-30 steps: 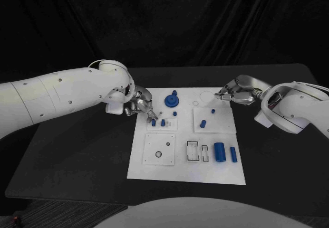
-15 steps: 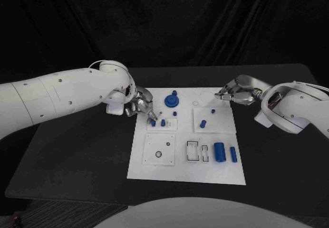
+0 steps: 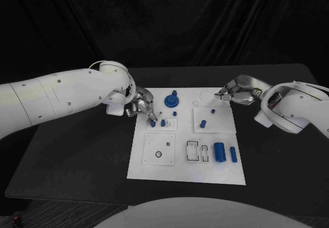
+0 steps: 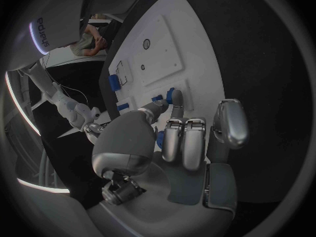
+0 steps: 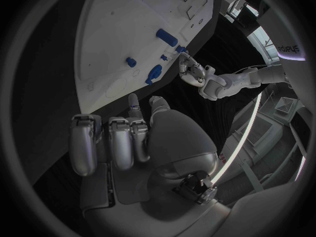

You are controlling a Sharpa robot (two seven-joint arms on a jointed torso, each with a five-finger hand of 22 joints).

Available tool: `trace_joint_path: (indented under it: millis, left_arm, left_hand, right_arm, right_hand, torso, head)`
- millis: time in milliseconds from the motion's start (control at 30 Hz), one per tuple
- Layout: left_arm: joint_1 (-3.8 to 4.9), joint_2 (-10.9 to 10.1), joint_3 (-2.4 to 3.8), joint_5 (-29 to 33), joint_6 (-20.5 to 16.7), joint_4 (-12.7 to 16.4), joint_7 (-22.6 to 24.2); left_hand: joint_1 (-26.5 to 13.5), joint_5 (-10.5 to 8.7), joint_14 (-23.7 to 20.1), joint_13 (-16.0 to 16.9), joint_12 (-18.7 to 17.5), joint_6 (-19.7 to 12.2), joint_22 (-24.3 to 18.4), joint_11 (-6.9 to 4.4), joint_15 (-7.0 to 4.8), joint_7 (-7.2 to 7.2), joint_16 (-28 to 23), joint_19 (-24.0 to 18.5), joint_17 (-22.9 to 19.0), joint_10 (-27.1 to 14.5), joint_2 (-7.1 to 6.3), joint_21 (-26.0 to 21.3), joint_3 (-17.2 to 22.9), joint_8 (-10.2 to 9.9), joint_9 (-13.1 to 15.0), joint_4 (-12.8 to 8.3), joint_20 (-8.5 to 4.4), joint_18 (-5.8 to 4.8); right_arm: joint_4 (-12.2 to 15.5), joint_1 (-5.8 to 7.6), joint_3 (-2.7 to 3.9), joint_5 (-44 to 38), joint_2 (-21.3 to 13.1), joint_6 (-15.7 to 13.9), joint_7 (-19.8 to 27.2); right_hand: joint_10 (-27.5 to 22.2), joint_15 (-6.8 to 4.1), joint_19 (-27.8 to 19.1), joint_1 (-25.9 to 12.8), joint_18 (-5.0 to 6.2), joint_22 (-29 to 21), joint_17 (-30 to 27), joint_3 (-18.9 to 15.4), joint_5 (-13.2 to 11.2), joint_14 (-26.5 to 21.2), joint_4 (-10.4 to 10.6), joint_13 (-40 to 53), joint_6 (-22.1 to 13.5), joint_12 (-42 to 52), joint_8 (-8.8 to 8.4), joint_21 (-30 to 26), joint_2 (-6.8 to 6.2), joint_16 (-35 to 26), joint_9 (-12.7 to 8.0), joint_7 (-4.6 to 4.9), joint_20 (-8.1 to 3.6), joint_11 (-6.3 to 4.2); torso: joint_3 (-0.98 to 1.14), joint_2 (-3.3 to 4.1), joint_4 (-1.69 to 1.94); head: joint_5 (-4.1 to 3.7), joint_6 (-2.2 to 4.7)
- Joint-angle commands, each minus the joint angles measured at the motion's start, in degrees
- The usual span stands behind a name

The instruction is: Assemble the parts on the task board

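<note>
White task board [image 3: 185, 171] mid black table [image 3: 82, 156], left hand [image 3: 134, 105] poised at a little blue peg [image 3: 152, 122] at its upper-left block, right hand [image 3: 233, 93] over the top-right corner, fingers curled in, holding nothing

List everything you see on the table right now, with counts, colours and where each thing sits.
Table: one, black, under everything.
Task board: one, white, middle of the table.
Round geared part: one, blue, far end of the board.
Large cylinder: one, blue, near-right area of the board.
Slim cylinder: one, blue, right of the large cylinder.
Small pegs: several, blue, on the board's middle plates.
Left robot hand: silver, fingertip on a peg at the board's left edge.
Right robot hand: silver, at the board's far-right corner, nothing visibly held.
</note>
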Motion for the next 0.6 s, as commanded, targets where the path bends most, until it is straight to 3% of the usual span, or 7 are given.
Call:
trace_joint_path:
  millis: [33,300,600]
  left_arm:
    - [-0.24,-0.3,-0.11,-0.2,-0.6,0.6,0.4]
    - [-0.25,-1.8,-0.11,-0.3,-3.9,2.4,0.7]
    - [-0.25,-5.7,-0.11,-0.4,-8.9,6.7,1.1]
  left_hand:
    - [-0.1,0.10,6.0,15.0,0.2,0.4,9.2,-0.59,-0.32,-0.08,0.2,0.1,15.1,6.0,-0.54,-0.1,0.5,-0.3,0.1,0.0,-0.21,0.92]
    - [-0.3,0.84,6.0,15.0,0.2,0.5,9.2,-0.63,-0.38,-0.06,0.2,0.2,15.1,6.0,-0.71,0.0,1.6,-0.3,0.3,-0.9,-0.28,0.90]
    - [-0.7,1.57,6.0,15.0,0.2,0.5,9.2,-0.63,-0.40,-0.03,0.2,0.2,15.1,6.0,-0.78,0.0,2.1,-0.3,0.4,-1.2,-0.31,0.91]
  right_arm:
    - [-0.1,-0.13,0.04,-0.1,0.0,0.2,-1.0]
    - [-0.1,-0.13,0.04,-0.1,0.0,0.2,-1.1]
    - [-0.1,-0.14,0.04,-0.1,-0.2,0.1,-1.1]
  right_hand:
    - [6.0,-0.37,4.1,0.8,0.02,13.8,15.1,0.3,0.2,6.0,-0.1,5.9,0.3,-0.4,-0.40,-0.3,0.14,0.2,-0.1,0.05,-0.25,-0.17]
    - [6.0,-0.36,4.1,0.9,0.02,13.8,15.1,0.4,0.2,6.0,-0.2,5.9,0.4,-0.4,-0.41,-0.3,0.12,0.2,-0.1,0.05,-0.24,-0.16]
    - [6.0,-0.36,4.1,0.9,0.02,13.8,15.1,0.4,0.2,6.0,-0.2,5.9,0.4,-0.4,-0.41,-0.3,0.12,0.2,-0.1,0.05,-0.24,-0.16]
  torso:
    - [0.00,0.02,0.00]
    - [0.00,0.02,0.00]
    - [-0.01,0.00,-0.02]
  head:
    - [0.06,0.01]
    - [-0.14,0.01]
    - [-0.18,0.01]
